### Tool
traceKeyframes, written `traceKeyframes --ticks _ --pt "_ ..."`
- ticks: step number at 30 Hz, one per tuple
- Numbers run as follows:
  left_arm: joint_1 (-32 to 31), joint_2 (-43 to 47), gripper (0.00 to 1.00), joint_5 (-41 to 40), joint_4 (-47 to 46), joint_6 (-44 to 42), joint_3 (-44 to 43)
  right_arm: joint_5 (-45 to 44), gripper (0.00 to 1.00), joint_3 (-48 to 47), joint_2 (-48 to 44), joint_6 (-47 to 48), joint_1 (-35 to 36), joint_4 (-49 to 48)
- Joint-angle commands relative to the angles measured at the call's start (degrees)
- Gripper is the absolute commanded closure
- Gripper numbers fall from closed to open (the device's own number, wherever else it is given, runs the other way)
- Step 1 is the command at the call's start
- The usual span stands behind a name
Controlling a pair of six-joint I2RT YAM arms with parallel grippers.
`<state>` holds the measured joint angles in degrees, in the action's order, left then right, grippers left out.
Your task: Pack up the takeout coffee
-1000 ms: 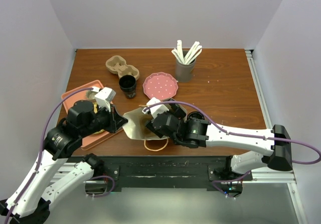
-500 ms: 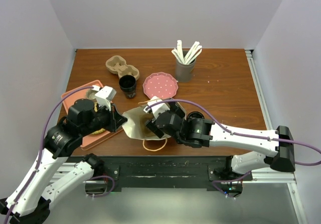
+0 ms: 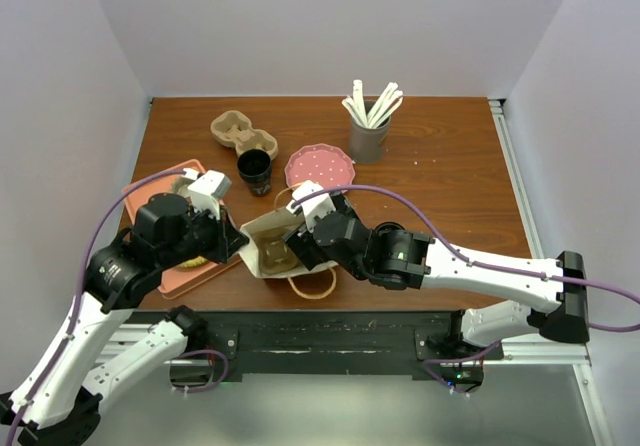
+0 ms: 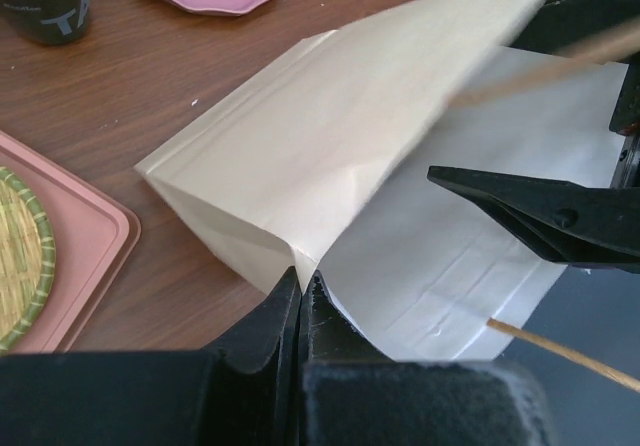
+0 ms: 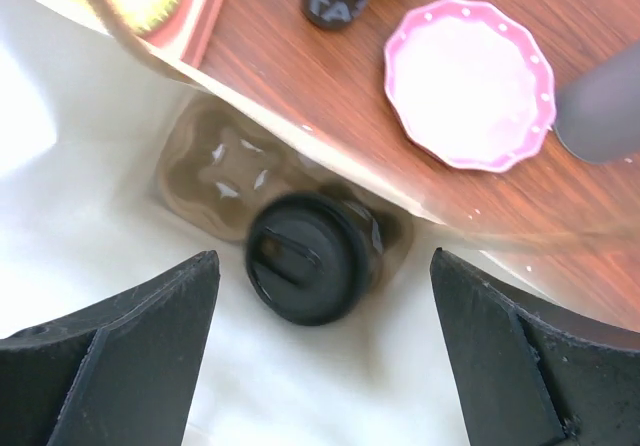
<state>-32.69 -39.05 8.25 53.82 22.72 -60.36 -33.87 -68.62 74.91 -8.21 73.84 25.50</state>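
Here left tool (image 4: 302, 282) clenches bag (image 4: 300, 156) rim — right tool (image 5: 322, 259) spread over lidded cup (image 5: 298, 278), plate (image 5: 470, 81) nearby

White arms (image 3: 490, 266), black joints, purple cables (image 3: 96, 256)

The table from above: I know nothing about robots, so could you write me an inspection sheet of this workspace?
Surface: wooden table, a few pale specks.
Job's things: paper bag held open; inside it, a cup carrier with a lidded black cup seated in it; second black cup and spare carrier stand on the table.
Clutter: pink plate, grey holder of sticks, tray with a woven mat.
Grippers: left gripper shut on the bag's edge; right gripper open at the bag's mouth, holding nothing.
Cables: purple cables loop along both arms.
Surroundings: white walls.
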Motion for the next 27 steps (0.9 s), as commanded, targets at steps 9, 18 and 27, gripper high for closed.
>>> traceKeyframes --ticks 9,18,27 --pt "0.17 -2.0 1.0 0.27 1.81 -0.66 -5.03 1.96 0.11 -3.62 -2.75 -3.57 -0.19 -3.7" --pt "0.17 2.14 1.0 1.42 -4.25 -4.17 0.42 8.37 0.35 -0.56 -5.65 0.21 -0.1 -1.77" --pt "0.08 -0.41 1.0 -0.6 -6.45 -8.74 -0.99 15.85 0.4 1.48 -5.84 4.34 -0.1 -0.02"
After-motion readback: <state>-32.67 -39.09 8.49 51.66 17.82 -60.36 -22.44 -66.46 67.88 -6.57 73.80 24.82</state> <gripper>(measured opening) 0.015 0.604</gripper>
